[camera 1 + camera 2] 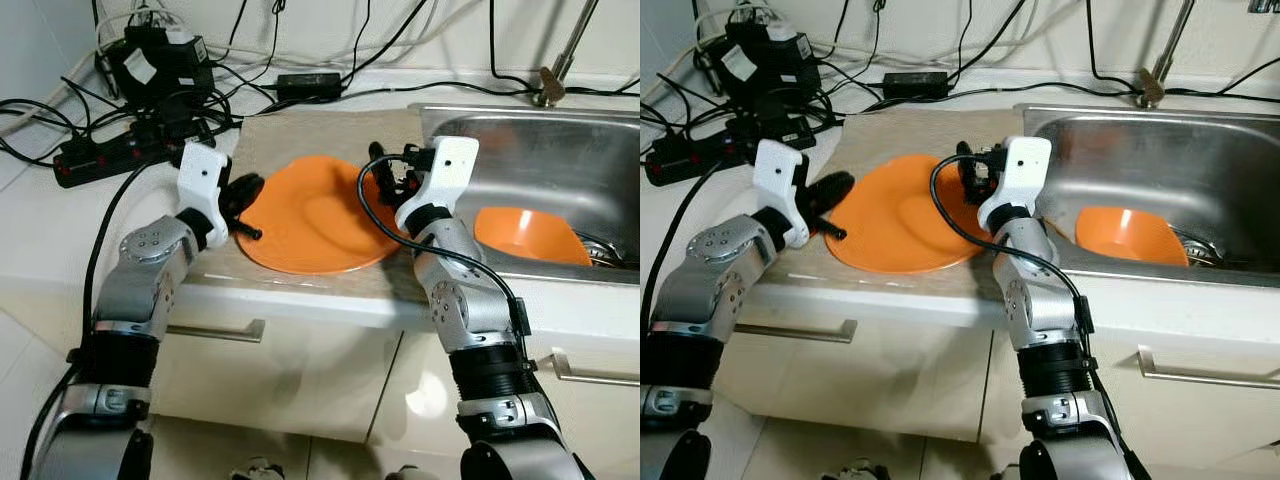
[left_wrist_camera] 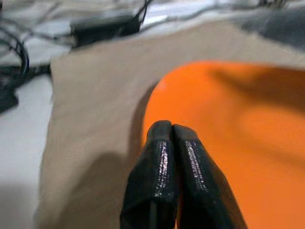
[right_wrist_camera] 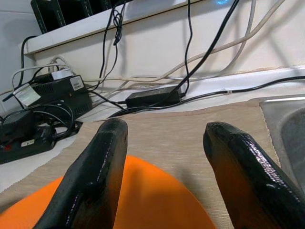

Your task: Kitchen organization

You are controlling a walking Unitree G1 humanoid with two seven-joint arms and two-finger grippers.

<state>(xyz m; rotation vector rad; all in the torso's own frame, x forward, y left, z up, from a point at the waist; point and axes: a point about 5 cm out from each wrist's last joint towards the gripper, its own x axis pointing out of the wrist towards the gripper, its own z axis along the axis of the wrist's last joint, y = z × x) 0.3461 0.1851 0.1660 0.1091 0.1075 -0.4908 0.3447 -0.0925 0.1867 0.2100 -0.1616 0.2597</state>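
Plate (image 1: 310,215): lies flat on the mat (image 1: 330,135), between both grippers.
Left gripper (image 2: 172,131): fingers pressed together, at its left rim.
Right gripper (image 3: 164,131): fingers apart, above its right rim, equally near.

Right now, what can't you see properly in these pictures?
- Sink drain: head views, mostly hidden behind the orange bowl.
- Faucet: head views, top cut off by the picture edge.
- Orange plate: its right rim is hidden by the right gripper.
- Left wrist view: the plate beyond the shut left gripper is blurred.
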